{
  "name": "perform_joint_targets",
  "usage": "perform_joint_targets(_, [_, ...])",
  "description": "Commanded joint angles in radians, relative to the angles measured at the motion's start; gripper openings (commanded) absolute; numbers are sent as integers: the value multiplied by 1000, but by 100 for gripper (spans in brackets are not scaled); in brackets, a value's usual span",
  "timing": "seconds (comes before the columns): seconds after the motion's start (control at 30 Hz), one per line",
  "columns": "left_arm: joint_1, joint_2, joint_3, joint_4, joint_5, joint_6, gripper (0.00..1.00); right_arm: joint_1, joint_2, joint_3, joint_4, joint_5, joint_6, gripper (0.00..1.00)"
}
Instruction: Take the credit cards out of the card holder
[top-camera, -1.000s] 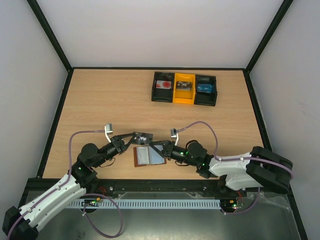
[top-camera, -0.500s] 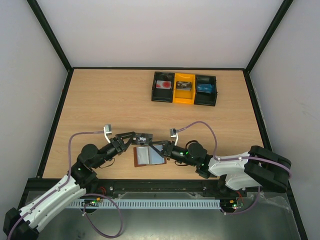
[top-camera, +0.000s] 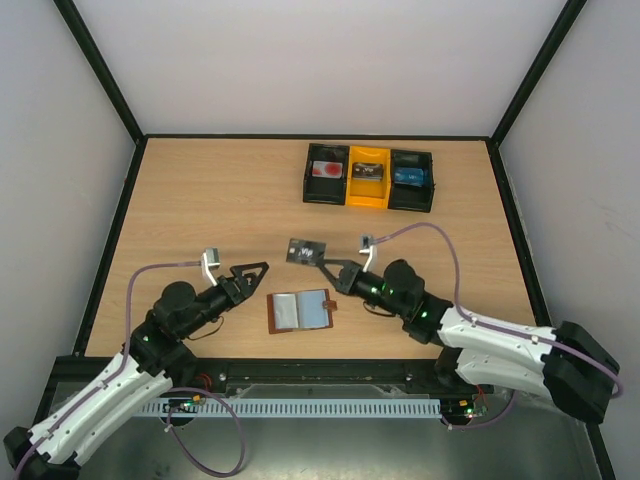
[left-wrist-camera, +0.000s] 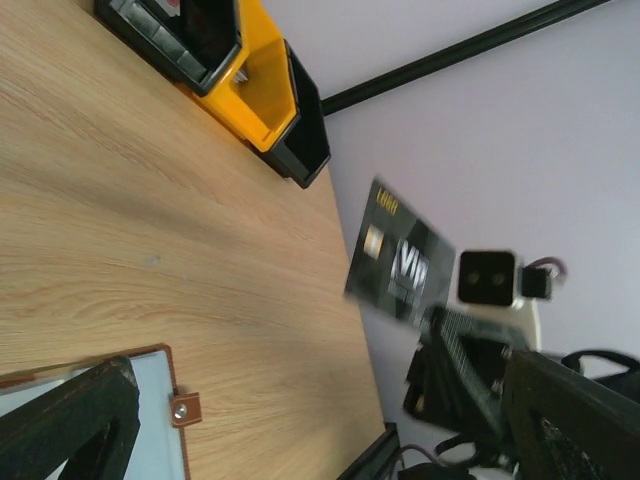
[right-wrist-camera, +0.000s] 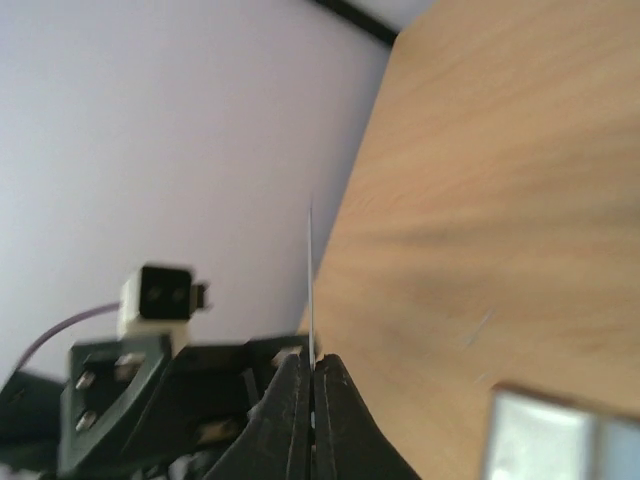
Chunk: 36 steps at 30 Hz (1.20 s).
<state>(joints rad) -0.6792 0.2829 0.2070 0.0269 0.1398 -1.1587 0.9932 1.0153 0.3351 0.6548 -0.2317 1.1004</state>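
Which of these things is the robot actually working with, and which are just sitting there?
In the job:
dark card, held in the right pincer
open card holder
left pincer, open
three-compartment tray at the far side

Lying about:
nothing

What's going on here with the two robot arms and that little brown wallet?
The right arm's fingers are pinched shut on a dark credit card, holding it in the air clear of the card holder. The holder lies open on the table between the arms. The left arm's fingers are open beside it, holding nothing. A black-and-yellow tray sits at the far side.
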Motion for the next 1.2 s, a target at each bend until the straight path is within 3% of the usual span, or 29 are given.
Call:
perform_joint_targets(0.0, [4, -1, 69, -149, -25, 117, 100, -120, -64, 109, -341, 29, -202, 2])
perform_joint_targets(0.33, [3, 98, 157, -287, 7, 293, 100, -439, 86, 317, -528, -98, -400, 2])
perform_joint_targets(0.63, [4, 153, 155, -270, 60, 310, 100, -695, 346, 500, -615, -131, -509, 2])
perform_joint_targets(0.9, [4, 213, 125, -190, 97, 308, 100, -795, 586, 718, -661, -134, -561, 2])
perform_joint_targets(1.17, [5, 245, 112, -141, 93, 297, 100, -813, 829, 1010, -765, -183, -621, 2])
